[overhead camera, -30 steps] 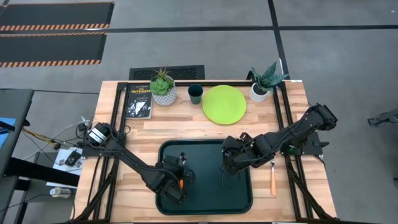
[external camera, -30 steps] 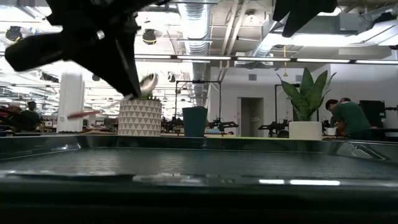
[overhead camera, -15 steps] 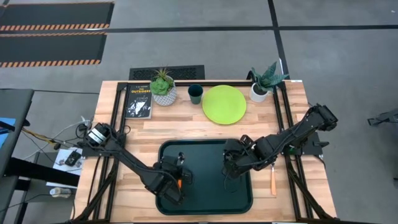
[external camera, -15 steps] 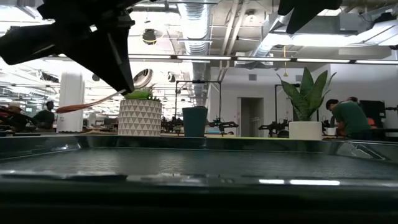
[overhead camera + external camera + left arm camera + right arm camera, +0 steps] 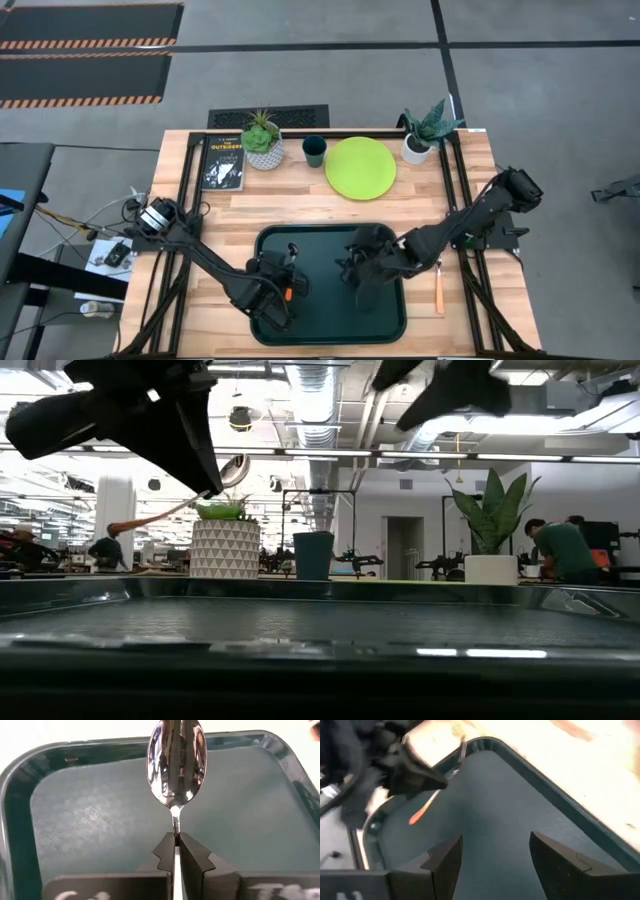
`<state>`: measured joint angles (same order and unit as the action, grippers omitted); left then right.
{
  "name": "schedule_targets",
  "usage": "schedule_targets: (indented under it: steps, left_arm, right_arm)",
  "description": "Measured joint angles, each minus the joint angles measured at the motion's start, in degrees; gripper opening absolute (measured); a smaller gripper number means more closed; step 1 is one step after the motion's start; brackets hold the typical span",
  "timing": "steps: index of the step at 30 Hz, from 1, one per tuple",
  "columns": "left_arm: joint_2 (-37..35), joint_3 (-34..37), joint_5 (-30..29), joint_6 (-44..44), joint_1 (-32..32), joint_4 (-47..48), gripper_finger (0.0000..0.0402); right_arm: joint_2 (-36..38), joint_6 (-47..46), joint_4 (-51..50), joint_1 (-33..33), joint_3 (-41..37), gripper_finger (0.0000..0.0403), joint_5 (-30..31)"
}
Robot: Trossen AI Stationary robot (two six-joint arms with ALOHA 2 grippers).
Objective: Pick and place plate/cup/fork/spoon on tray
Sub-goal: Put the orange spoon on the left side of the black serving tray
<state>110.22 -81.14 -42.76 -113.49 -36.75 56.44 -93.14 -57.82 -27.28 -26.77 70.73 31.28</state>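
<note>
— How will the spoon (image 5: 176, 765) handle?

— By the look of it, light and stiff: a polished metal bowl on a thin neck, with an orange-red plastic handle. I'd judge the metal slick, so a grip at the neck can let it swivel. The flat handle is probably the surer place to take it.

— Who has it?

— The left gripper (image 5: 176, 851). Its two fingers are clamped on the neck just below the bowl, almost no gap between them. In the low view the spoon (image 5: 190, 498) hangs clear above the tray (image 5: 320, 622), bowl raised, handle sloping down and away.

— Where is that over the tray?

— Over the tray's (image 5: 330, 240) left half, seen from above, not touching the floor.

— And the right gripper (image 5: 492, 857)?

— Over the tray's right half, fingers spread wide, holding nothing. It looks across the tray floor toward the spoon.

— The rest?

— The fork (image 5: 438, 285) lies on the table just off the tray's right rim. The plate (image 5: 360, 167) and cup (image 5: 314, 150) sit beyond the tray's far edge, cup left of the plate, none of them on the tray.
</note>
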Motion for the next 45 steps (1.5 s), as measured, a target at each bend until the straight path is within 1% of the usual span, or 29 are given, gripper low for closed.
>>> schedule_targets:
  steps: [4, 9, 11, 13, 15, 18, 20, 24, 27, 31, 35, 38, 41, 45]
  left_arm:
    - [0.0, 0.0, -0.7, -0.1, -1.2, -0.7, 0.0]
    - [0.0, 0.0, -4.4, 0.2, -2.3, -4.0, 0.0]
    - [0.0, 0.0, -4.6, 0.4, -2.4, -4.1, 0.0]
    - [0.0, 0.0, -4.6, 1.0, -2.4, -4.2, 0.0]
    - [0.0, 0.0, -5.3, 1.4, -2.4, -4.5, 0.0]
    - [0.0, 0.0, -6.4, 1.4, -2.4, -5.1, 0.0]
    - [0.0, 0.0, -5.8, 1.8, -2.1, -4.7, 0.0]
    - [0.0, 0.0, -4.5, 3.4, -1.5, -5.2, 0.0]
    - [0.0, 0.0, -4.5, 4.4, -1.0, -6.6, 0.0]
    - [0.0, 0.0, -4.4, 4.9, -0.7, -6.9, 0.0]
    - [0.0, 0.0, -4.4, 5.5, -0.4, -7.0, 0.0]
    - [0.0, 0.0, -4.5, 5.5, -0.4, -7.1, 0.0]
    - [0.0, 0.0, -4.4, 5.7, -0.3, -7.1, 0.0]
    - [0.0, 0.0, -4.5, 5.8, -0.2, -7.1, 0.0]
  right_arm:
    - [0.0, 0.6, 9.0, 2.5, -3.9, 0.0254, -0.4]
    - [-0.4, 3.8, 18.7, 6.7, -6.3, 0.0254, -5.7]
    - [-1.8, 5.2, 21.8, 8.3, -6.2, 0.0254, -7.5]
    - [-2.2, 6.4, 22.7, 9.3, -6.5, 0.0254, -8.8]
    - [-4.3, 6.7, 28.3, 10.1, -5.9, 0.0254, -10.5]
    - [-7.1, 8.0, 30.4, 10.4, -6.4, 0.0254, -13.1]
    - [-9.3, 8.9, 33.9, 10.4, -5.6, 0.0254, -14.9]
    - [-10.8, 10.3, 36.1, 10.4, -4.0, 0.0254, -14.8]
    - [-11.5, 10.7, 35.1, 10.4, -4.6, 0.0254, -14.7]
    - [-12.0, 10.8, 36.9, 10.8, -4.1, 0.0246, -14.9]
    - [-13.1, 10.1, 36.3, 11.2, -4.2, 0.0216, -16.4]
    - [-13.1, 9.9, 36.3, 11.2, -4.3, 0.0177, -16.8]
    - [-13.1, 9.9, 36.3, 11.2, -4.3, 0.0125, -16.8]
    - [-13.1, 10.1, 37.2, 11.2, -4.3, 0.0042, -16.7]
